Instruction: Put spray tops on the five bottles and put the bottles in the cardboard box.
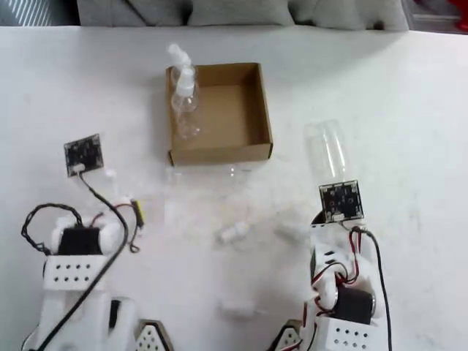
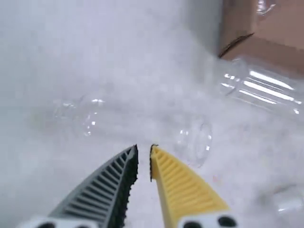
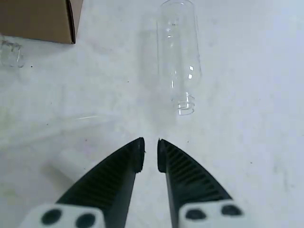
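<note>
With jaws almost shut and empty, the right gripper (image 3: pixel 150 148) could bump the lying clear bottle (image 3: pixel 179 57) and make it roll away.

Light: bright and even across every view.
Glare: the white worktop (image 1: pixel 409 102) washes out; highlights streak the clear bottle (image 2: pixel 266 90).
Shadows: faint, soft, along the cardboard box (image 3: pixel 35 19) edge.
</note>
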